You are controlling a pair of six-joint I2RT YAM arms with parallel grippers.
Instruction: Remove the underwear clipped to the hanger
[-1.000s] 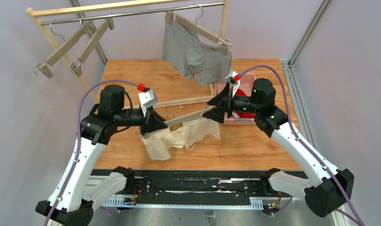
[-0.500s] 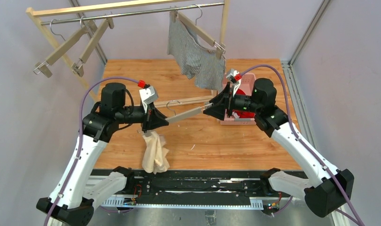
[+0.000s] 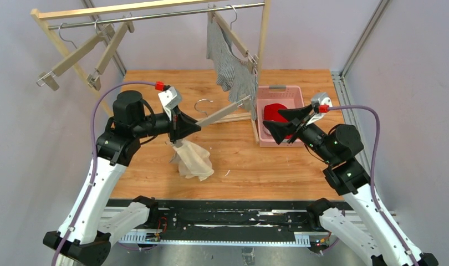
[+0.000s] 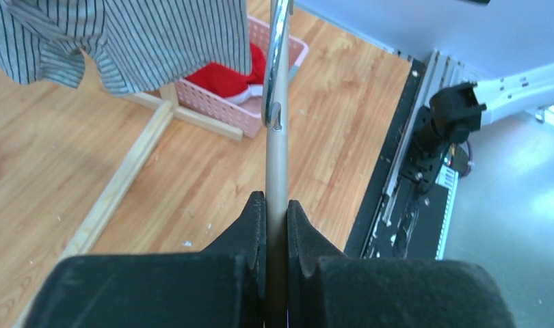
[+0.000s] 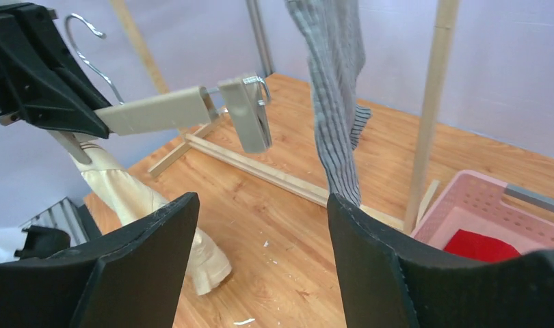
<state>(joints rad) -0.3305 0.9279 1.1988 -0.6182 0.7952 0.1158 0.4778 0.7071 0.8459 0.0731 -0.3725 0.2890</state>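
Note:
My left gripper (image 3: pixel 190 127) is shut on the bar of a grey clip hanger (image 3: pixel 219 113), held level above the table; the bar runs on between my fingers in the left wrist view (image 4: pixel 277 164). The cream boxers (image 3: pixel 192 160) hang from the hanger's left end free above the table and also show in the right wrist view (image 5: pixel 141 205). The hanger's right clip (image 5: pixel 248 113) is empty. My right gripper (image 3: pixel 277 121) is open and empty, over the pink basket (image 3: pixel 259 119). The red boxers (image 3: pixel 276 111) lie in the basket. The pinstriped boxers (image 3: pixel 228 66) hang clipped on a wooden hanger (image 3: pixel 234 37) on the rail.
A wooden rack with a metal rail (image 3: pixel 156 15) stands at the back; two empty wooden hangers (image 3: pixel 83 52) hang at its left. The rack's post (image 3: pixel 262 44) and base slat (image 3: pixel 233 117) stand between the grippers. The basket also shows in the right wrist view (image 5: pixel 466 212).
My right gripper has let go of the hanger's right end and drawn back to the right over the basket. The left gripper lifted the hanger; the cream boxers hang from one clip.

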